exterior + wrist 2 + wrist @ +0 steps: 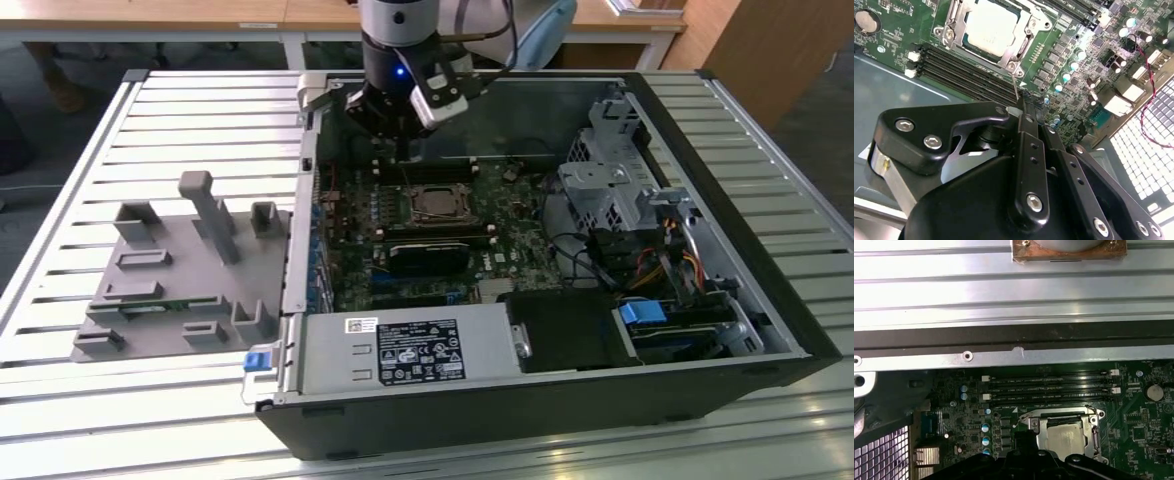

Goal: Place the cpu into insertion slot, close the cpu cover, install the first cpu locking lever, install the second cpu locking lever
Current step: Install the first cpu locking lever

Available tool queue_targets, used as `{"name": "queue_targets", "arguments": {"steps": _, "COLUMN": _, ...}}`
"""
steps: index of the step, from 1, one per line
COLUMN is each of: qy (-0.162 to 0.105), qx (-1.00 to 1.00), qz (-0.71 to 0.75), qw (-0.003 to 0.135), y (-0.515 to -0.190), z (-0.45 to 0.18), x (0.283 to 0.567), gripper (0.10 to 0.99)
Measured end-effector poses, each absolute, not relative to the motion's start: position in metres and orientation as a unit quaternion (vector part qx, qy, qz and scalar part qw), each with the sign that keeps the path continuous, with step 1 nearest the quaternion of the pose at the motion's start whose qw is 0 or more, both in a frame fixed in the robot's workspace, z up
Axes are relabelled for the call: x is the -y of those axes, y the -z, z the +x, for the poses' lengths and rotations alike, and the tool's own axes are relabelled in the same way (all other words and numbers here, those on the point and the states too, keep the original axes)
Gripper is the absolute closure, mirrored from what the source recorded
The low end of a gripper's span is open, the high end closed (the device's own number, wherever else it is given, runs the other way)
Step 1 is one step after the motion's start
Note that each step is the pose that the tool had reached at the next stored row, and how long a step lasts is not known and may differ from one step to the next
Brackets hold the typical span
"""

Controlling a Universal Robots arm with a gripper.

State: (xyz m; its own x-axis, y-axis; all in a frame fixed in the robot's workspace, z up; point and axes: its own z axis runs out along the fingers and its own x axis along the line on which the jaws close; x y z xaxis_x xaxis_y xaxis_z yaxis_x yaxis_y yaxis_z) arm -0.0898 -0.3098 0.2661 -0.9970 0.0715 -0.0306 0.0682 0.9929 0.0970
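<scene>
The cpu (991, 25), a silvery square, lies in the insertion slot (434, 204) on the green motherboard (497, 245). The cpu cover (1024, 44) lies flat around it as a metal frame; in the first wrist view the cpu (1064, 437) shows through the cover's window. My gripper (1021, 107) hangs just past the socket's corner, over the memory slots, with its black fingers together. A thin wire locking lever (1014, 84) rises from that corner up to the fingertips. In the exterior view my gripper (404, 152) points down just behind the socket.
Black memory slots (964, 70) run beside the socket. The open black case holds a power supply (400, 350) at the front and a drive cage (614, 190) on the exterior view's right. A grey fixture plate (174, 270) lies on the slatted table on the exterior view's left.
</scene>
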Motion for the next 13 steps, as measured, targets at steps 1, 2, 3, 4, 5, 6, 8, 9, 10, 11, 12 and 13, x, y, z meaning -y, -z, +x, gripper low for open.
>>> {"name": "queue_targets", "arguments": {"steps": 1, "qy": -0.048, "qx": -0.998, "qz": 0.035, "qw": 0.017, "y": -0.266, "z": -0.0899, "x": 0.31, "gripper": 0.98}}
{"name": "queue_targets", "arguments": {"steps": 2, "qy": -0.048, "qx": -0.998, "qz": 0.035, "qw": 0.017, "y": -0.2659, "z": -0.09, "x": 0.3106, "gripper": 0.98}}
{"name": "queue_targets", "arguments": {"steps": 3, "qy": -0.048, "qx": -0.998, "qz": 0.035, "qw": 0.017, "y": -0.2657, "z": -0.0902, "x": 0.3113, "gripper": 0.98}}
{"name": "queue_targets", "arguments": {"steps": 4, "qy": -0.047, "qx": -0.998, "qz": 0.035, "qw": 0.017, "y": -0.2656, "z": -0.0904, "x": 0.3121, "gripper": 0.98}}
{"name": "queue_targets", "arguments": {"steps": 5, "qy": -0.047, "qx": -0.998, "qz": 0.035, "qw": 0.017, "y": -0.2655, "z": -0.0908, "x": 0.3127, "gripper": 0.98}}
{"name": "queue_targets", "arguments": {"steps": 6, "qy": -0.047, "qx": -0.998, "qz": 0.035, "qw": 0.017, "y": -0.2654, "z": -0.0913, "x": 0.3133, "gripper": 0.98}}
{"name": "queue_targets", "arguments": {"steps": 8, "qy": -0.046, "qx": -0.998, "qz": 0.035, "qw": 0.017, "y": -0.2651, "z": -0.0924, "x": 0.314, "gripper": 0.98}}
{"name": "queue_targets", "arguments": {"steps": 9, "qy": -0.045, "qx": -0.998, "qz": 0.035, "qw": 0.017, "y": -0.2651, "z": -0.0929, "x": 0.314, "gripper": 0.98}}
{"name": "queue_targets", "arguments": {"steps": 10, "qy": -0.043, "qx": -0.998, "qz": 0.035, "qw": 0.017, "y": -0.2651, "z": -0.0935, "x": 0.314, "gripper": 0.98}}
{"name": "queue_targets", "arguments": {"steps": 11, "qy": -0.041, "qx": -0.998, "qz": 0.035, "qw": 0.017, "y": -0.2651, "z": -0.0941, "x": 0.3141, "gripper": 0.98}}
{"name": "queue_targets", "arguments": {"steps": 12, "qy": -0.039, "qx": -0.998, "qz": 0.035, "qw": 0.017, "y": -0.265, "z": -0.0948, "x": 0.3141, "gripper": 0.98}}
{"name": "queue_targets", "arguments": {"steps": 13, "qy": -0.039, "qx": -0.998, "qz": 0.035, "qw": 0.017, "y": -0.2649, "z": -0.0959, "x": 0.3141, "gripper": 0.98}}
